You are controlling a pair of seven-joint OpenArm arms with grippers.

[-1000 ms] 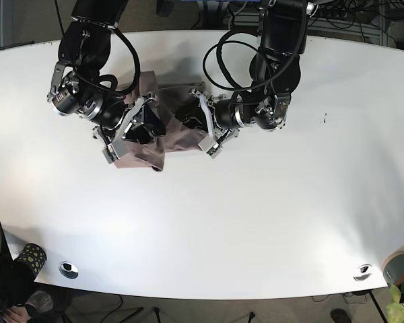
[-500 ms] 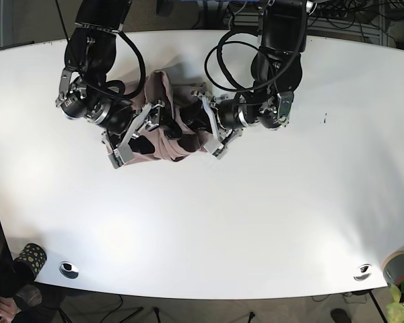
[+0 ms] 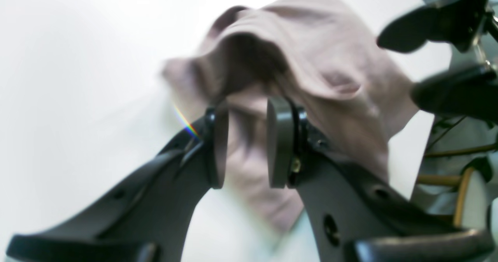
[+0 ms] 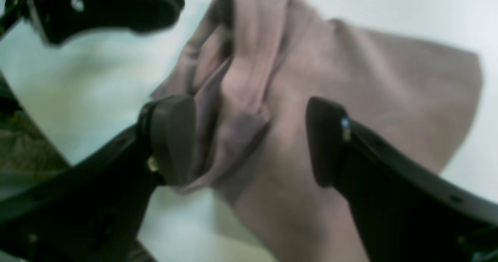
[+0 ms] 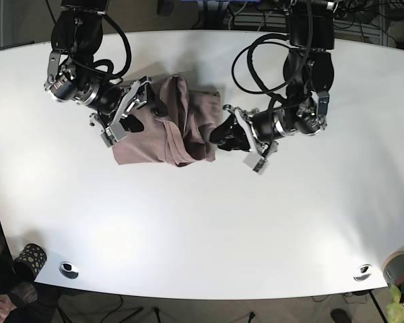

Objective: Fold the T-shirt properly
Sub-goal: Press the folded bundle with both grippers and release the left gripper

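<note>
The mauve T-shirt [image 5: 178,131] lies bunched in thick folds on the white table [image 5: 202,222]. In the base view my right gripper [image 5: 138,114] stands over the shirt's left part, and my left gripper [image 5: 223,134] is at its right edge. The right wrist view shows the right gripper [image 4: 245,110] partly open, with rumpled T-shirt [image 4: 350,83] below its jaws. In the left wrist view the left gripper [image 3: 248,110] has its pads [image 3: 278,137] apart, and the T-shirt [image 3: 311,59] lies beyond them, ungripped.
A patterned cup [image 5: 30,258] and a person's hand are at the bottom left. Two round table grommets [image 5: 69,269] [image 5: 362,272] sit near the front edge. A plant pot [image 5: 398,268] is at the bottom right. Cables hang behind the table.
Both arms have drawn apart, the left arm toward the view's right and the right arm toward its left. The right gripper has let go of the shirt, which has dropped into a bundle between them.
</note>
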